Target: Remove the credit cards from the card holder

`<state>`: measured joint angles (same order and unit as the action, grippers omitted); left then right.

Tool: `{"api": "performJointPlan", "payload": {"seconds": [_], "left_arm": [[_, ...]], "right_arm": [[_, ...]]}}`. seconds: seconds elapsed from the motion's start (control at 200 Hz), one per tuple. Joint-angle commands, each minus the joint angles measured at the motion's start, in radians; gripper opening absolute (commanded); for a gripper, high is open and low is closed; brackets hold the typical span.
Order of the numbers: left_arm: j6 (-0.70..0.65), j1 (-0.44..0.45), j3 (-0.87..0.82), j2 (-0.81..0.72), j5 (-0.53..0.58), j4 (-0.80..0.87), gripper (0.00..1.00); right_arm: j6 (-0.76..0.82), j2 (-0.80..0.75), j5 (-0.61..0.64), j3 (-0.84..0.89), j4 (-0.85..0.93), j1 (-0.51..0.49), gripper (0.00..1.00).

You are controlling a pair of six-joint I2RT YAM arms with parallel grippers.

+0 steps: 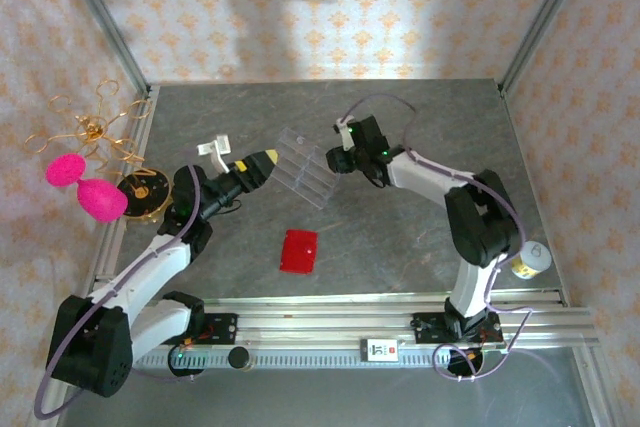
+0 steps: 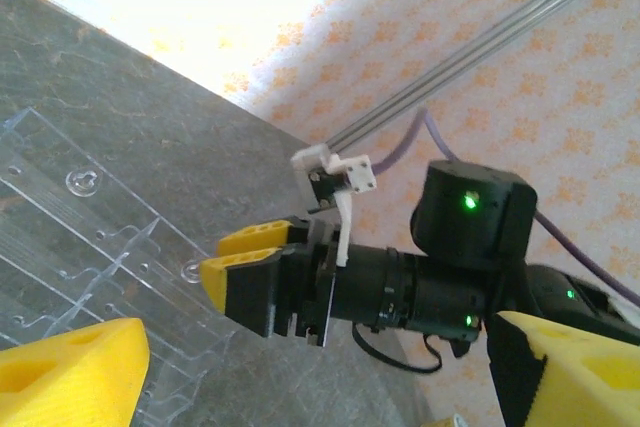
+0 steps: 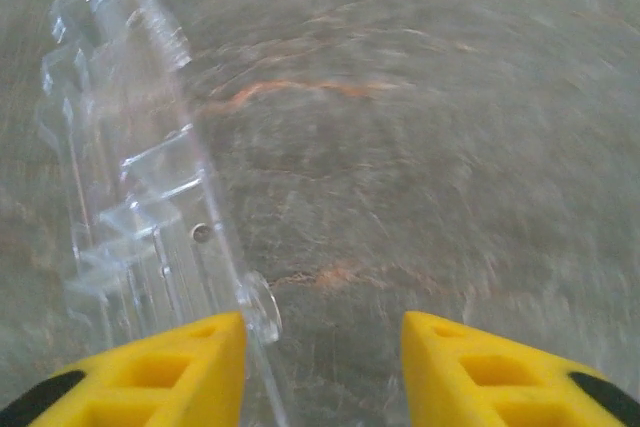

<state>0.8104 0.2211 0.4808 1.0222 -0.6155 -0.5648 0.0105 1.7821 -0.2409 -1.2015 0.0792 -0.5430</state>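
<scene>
By our reading the task is at its very beginning. The card holder [image 1: 299,249] lies folded shut on the table [image 1: 400,237], a flat red rectangle with neither arm touching it. From the top view it sits at about 6 o'clock from the clear tray [image 1: 305,169], well apart from it. We judge that the credit cards are inside the holder, as the tray's slots look bare.

Both arms are up at the tray and not at the holder. The left gripper [image 1: 266,161] is at the tray's 9 o'clock. Its wrist camera shows its fingers [image 2: 70,372] spread wide, with nothing between them. The right gripper [image 1: 343,160] is at the tray's 3 o'clock, its jaws parted about halfway. In its own view the gap between the pads [image 3: 160,377] frames bare table, and the tray's corner lies just beside one pad — near it, but not gripped.

So every step is left to do — reaching the holder at 6 o'clock, pinning it, opening the fold and drawing each card out.
</scene>
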Motion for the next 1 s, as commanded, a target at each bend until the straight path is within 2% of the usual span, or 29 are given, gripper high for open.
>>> {"api": "performJointPlan", "payload": {"seconds": [0.0,0.07,0.25,0.44,0.481,0.741,0.901,0.996], "left_arm": [[0.001,0.003,-0.017,-0.039,0.033,-0.004,0.89],[0.011,0.003,-0.029,-0.052,0.049,-0.016,0.9],[-0.001,0.003,-0.05,-0.091,0.067,-0.013,0.91],[-0.006,0.003,-0.084,-0.132,0.085,-0.021,0.95],[-0.002,0.003,-0.094,-0.139,0.086,-0.029,0.99],[-0.001,0.003,-0.111,-0.149,0.08,-0.044,0.99],[-0.001,0.004,-0.115,-0.149,0.075,-0.044,0.99],[0.001,0.003,-0.113,-0.149,0.068,-0.045,0.99]], "right_arm": [[-0.439,-0.139,0.175,0.048,-0.079,-0.012,0.49],[-0.588,-0.184,0.215,0.088,-0.043,-0.051,0.49],[-0.776,-0.186,0.256,0.151,0.014,-0.181,0.52],[-0.946,-0.145,0.255,0.221,0.002,-0.217,0.53],[-0.948,-0.142,0.264,0.225,-0.01,-0.222,0.53],[-0.894,-0.042,0.325,0.124,0.03,-0.226,0.54],[-0.815,0.001,0.374,0.076,0.073,-0.199,0.48],[-0.755,0.022,0.368,0.055,0.097,-0.166,0.41]]}}
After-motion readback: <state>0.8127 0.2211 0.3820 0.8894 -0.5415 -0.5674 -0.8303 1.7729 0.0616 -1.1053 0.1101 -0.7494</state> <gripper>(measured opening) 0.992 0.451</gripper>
